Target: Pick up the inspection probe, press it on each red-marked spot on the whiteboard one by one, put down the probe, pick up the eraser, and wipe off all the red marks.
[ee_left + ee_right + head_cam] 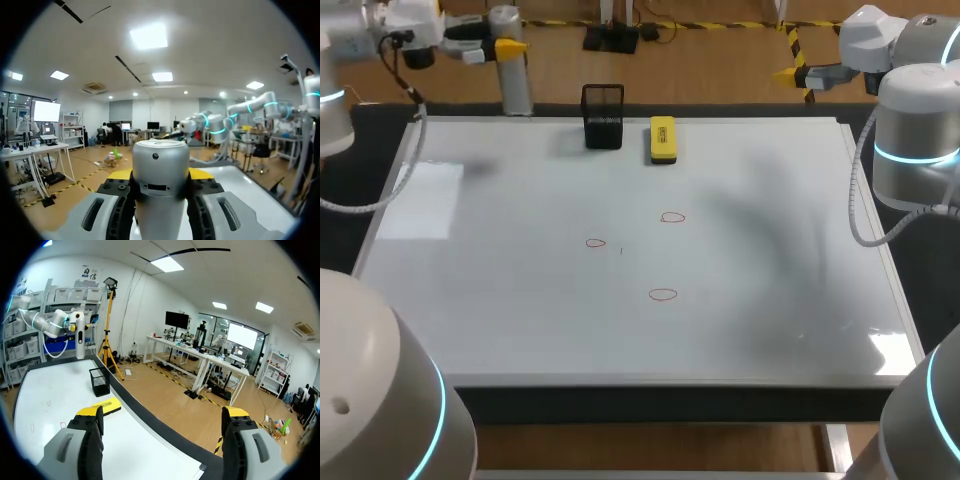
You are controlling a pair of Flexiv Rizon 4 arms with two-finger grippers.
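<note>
- left fingers [201, 174] clamped on probe [512, 60], 11 o'clock corner of whiteboard [500, 300]; right fingers [90, 412] apart
- I'd keep probe vertical; drop squarely onto nearest red mark [596, 243], 5 o'clock from it; press lightly

Robotics lab, open-plan. Left arm [345, 75] and right arm [917, 130] flank a desk [650, 402] carrying a whiteboard [520, 310]. Around it: wood floor [710, 75] with yellow-black hazard tape [740, 24], ceiling light panels [149, 36], shelving [37, 299] stacked with storage bins [64, 292], workbenches [200, 357] with monitors [177, 320], a tripod light [110, 285], more robot arms [250, 106] farther off, a lit wall screen [46, 111].
</note>
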